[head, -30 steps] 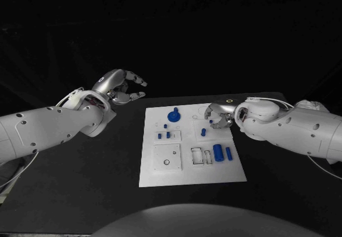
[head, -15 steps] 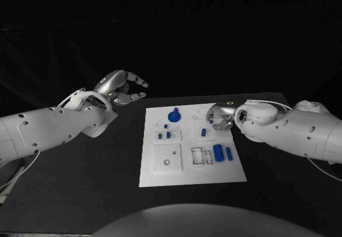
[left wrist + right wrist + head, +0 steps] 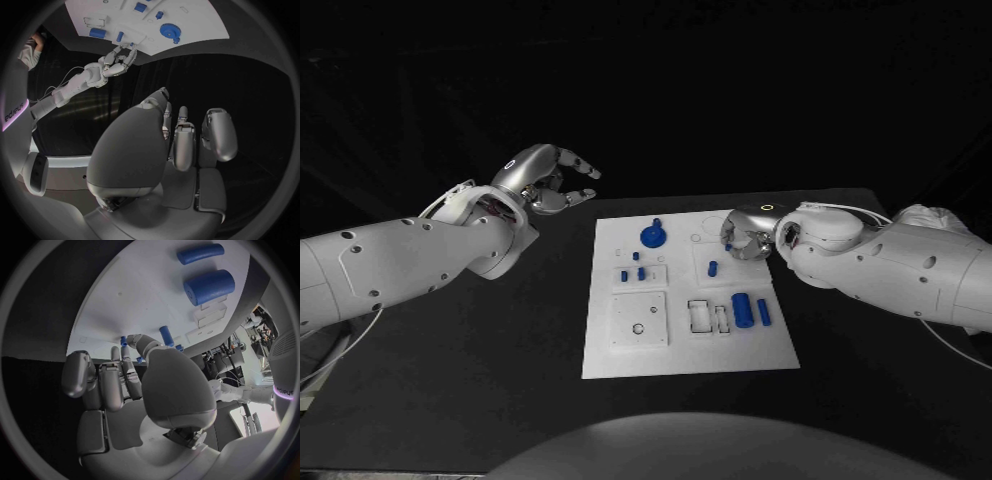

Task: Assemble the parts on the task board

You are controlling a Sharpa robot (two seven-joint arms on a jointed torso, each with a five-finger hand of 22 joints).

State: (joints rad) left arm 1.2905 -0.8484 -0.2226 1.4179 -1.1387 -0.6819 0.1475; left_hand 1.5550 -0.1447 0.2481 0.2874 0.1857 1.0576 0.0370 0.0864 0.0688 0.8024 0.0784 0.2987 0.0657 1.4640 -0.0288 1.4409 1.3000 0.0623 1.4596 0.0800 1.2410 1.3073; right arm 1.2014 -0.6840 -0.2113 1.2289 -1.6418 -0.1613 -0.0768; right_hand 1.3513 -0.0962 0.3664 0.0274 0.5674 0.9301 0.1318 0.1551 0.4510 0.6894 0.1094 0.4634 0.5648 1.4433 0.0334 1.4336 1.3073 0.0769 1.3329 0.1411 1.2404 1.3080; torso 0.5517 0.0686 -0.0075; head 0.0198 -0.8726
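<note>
The white board (image 3: 687, 300) lies in the middle of the black table (image 3: 473, 350), with blue parts on it: a gear (image 3: 652, 236) near its far edge, a fat cylinder (image 3: 741, 309) and a thin rod (image 3: 763, 310) near its right edge. A small peg (image 3: 713, 267) could be knocked over if the right hand (image 3: 744, 238), poised over the board's far right corner, were lowered carelessly. Its fingers are loosely curled, nothing grasped. The left hand (image 3: 548, 182) is raised off the far left corner, fingers apart, empty.

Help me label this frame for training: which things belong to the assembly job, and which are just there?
Job:
task board
blue gear
large blue cylinder
slim blue cylinder
small blue peg
right hand
left hand

Just there:
black table
</note>
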